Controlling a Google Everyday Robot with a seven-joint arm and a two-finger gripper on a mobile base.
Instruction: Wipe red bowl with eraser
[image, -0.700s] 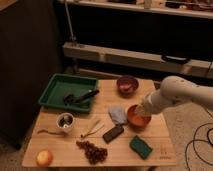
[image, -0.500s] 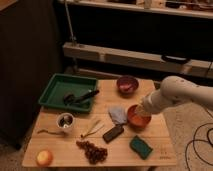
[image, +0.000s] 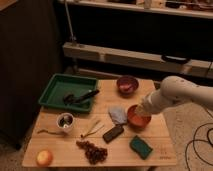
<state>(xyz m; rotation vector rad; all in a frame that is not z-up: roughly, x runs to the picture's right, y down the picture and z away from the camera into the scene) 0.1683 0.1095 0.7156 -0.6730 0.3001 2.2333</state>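
Camera view, front: round apple (image: 44, 158), knobbly grapes (image: 92, 150), wooden counter (image: 55, 144).
Eraser (image: 113, 133): dark oblong block lying flat, just beside the bowl.
Red bowl (image: 137, 119): round, right of centre.
Claw (image: 141, 109): above the bowl; grip cannot tell.
Change: arm and objects unmoved.
Far: green rectangular tray (image: 56, 86).

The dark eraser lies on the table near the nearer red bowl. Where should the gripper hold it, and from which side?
Probably from above, pinching the eraser across its narrow width near the middle: it lies flat and slanted on the table. The gripper is at the nearer red bowl.
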